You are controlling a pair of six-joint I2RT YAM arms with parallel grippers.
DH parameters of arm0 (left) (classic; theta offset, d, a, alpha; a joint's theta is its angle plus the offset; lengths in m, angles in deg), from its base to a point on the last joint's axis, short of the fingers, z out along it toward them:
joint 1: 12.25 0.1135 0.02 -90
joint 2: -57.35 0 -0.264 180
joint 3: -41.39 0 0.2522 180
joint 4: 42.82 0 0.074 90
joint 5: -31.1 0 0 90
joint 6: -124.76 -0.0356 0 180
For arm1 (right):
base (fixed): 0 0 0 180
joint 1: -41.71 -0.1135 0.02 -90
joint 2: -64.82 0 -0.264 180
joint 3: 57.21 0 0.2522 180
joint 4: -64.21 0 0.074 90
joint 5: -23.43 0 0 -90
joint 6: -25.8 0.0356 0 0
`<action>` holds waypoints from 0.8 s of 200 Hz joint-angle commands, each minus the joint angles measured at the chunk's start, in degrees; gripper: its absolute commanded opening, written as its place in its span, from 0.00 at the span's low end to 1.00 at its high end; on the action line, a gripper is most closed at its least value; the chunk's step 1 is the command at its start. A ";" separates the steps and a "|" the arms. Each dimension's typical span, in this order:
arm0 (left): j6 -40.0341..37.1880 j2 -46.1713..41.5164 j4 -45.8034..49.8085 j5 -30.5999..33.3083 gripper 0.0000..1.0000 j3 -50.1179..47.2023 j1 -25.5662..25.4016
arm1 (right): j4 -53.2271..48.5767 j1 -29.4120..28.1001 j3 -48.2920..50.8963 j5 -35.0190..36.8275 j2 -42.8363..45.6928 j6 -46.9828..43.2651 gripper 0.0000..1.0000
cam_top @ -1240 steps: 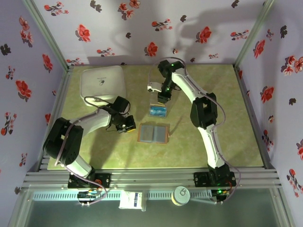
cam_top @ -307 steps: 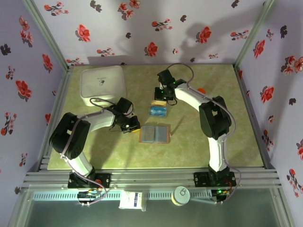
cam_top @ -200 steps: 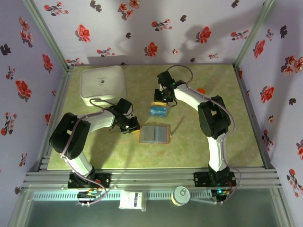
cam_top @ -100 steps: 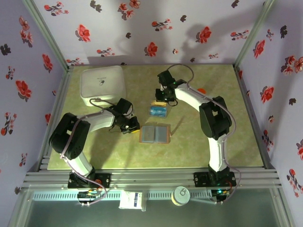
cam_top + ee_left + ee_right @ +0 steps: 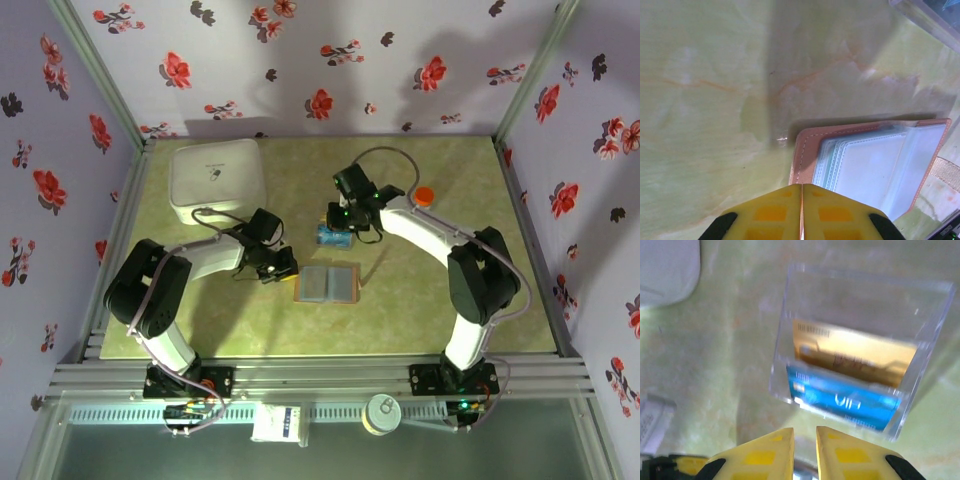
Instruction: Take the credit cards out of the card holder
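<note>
We see the card holder (image 5: 326, 283) lying open at the centre of the top view. Our left gripper (image 5: 801, 192) is at its left edge, yellow fingers (image 5: 775, 210) pressed together on nothing. Just above the holder, the clear box (image 5: 860, 305) holds two credit cards (image 5: 850, 402), gold behind blue. Our right gripper (image 5: 805, 450) hovers by the box, fingers slightly parted and empty.

No text is reading clearly. The blue card (image 5: 850, 402) in the clear box (image 5: 860, 295) is showing blurred white lettering. The gold card (image 5: 855, 352) is showing an illegible row of digits.
</note>
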 commanded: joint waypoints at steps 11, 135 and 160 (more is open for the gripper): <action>1.14 0.38 -0.56 -0.81 0.09 -1.43 -0.74 | 4.84 -2.21 7.66 -4.62 2.88 8.32 0.23; 2.97 -1.71 0.24 -0.73 0.09 -3.22 -3.42 | 14.83 -10.79 20.82 -9.22 5.67 19.81 0.30; 2.39 -0.62 0.61 0.30 0.08 -3.43 -3.46 | 15.35 -10.84 20.72 -9.73 4.84 19.95 0.28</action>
